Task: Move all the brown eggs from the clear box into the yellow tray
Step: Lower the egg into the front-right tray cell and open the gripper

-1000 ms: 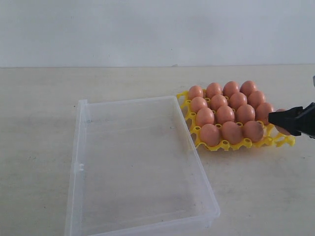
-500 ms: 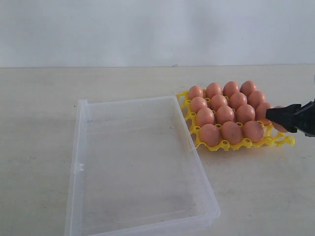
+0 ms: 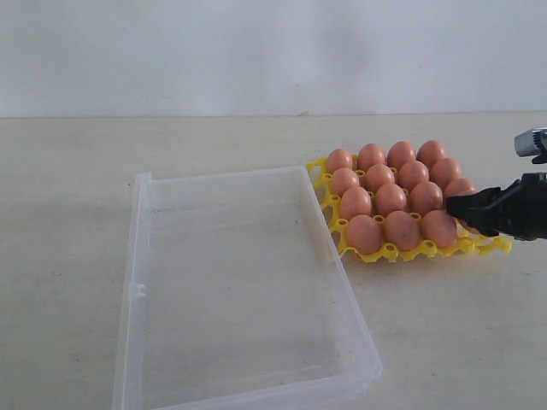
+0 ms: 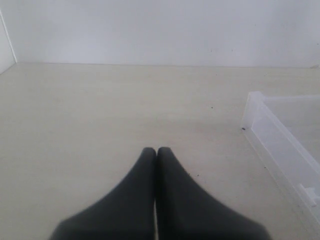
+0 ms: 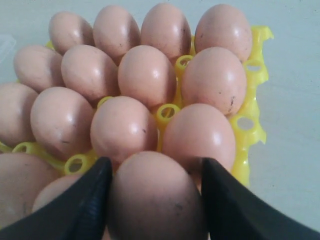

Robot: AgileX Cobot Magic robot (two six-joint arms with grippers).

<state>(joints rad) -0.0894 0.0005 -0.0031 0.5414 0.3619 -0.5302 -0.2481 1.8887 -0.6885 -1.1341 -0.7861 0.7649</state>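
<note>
Seating the last egg (image 5: pixel 155 200) is the step in hand, I judge. The box (image 3: pixel 248 282) lies bare at the near left. Fifteen eggs (image 3: pixel 391 198), by my count, fill the tray (image 3: pixel 389 253), which sits just right of the box's far corner. The right gripper (image 3: pixel 455 207) reaches in from the right at the tray's near right corner. Its jaws are set wide and press on either flank of that egg, so it has hold of it. Whether the egg sits in its cup yet I cannot tell, as the fingers (image 5: pixel 85 200) hide the cup. The left gripper (image 4: pixel 156 150) is closed tight on nothing, over the table (image 3: pixel 68 213) near a side of the box.

To do it well, lower straight down over the one free cup. Then part the jaws slowly and only a little, since a neighbour egg sits just beside one finger. Lift clear upward, not sideways.

Eggs are smooth, pinkish-brown ovals, a few with dark specks. Their shells are likely brittle and slick against the matte black fingers. The tray is bright yellow plastic, an openwork of round rings with a scalloped edge, probably light enough to slide if nudged. The box is thin clear plastic with rounded corners and a raised rim.
</note>
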